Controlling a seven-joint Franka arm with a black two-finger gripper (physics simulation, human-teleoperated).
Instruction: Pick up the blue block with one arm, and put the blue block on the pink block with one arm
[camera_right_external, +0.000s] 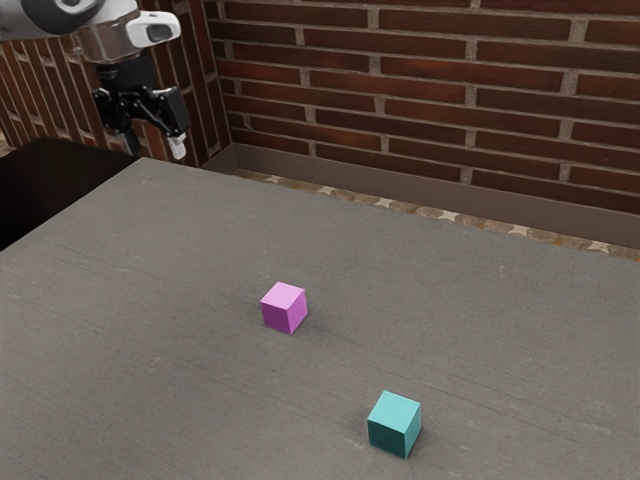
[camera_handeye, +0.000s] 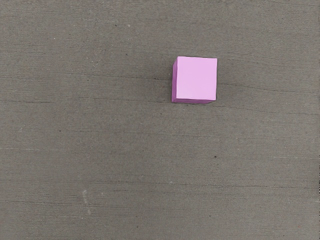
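Approach step: end effector (camera_right_external: 155, 144) hangs wide, empty, well apart from blue block (camera_right_external: 394, 423); next it must reach past pink block (camera_right_external: 284, 307).

No text, label, brand, number or sign can be read on any surface here.

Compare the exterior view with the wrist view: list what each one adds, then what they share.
The exterior view adds the blue block, the open gripper raised high, and the brick wall. The wrist view adds a straight-down look at the pink block's top face. Both share the pink block and the grey table.
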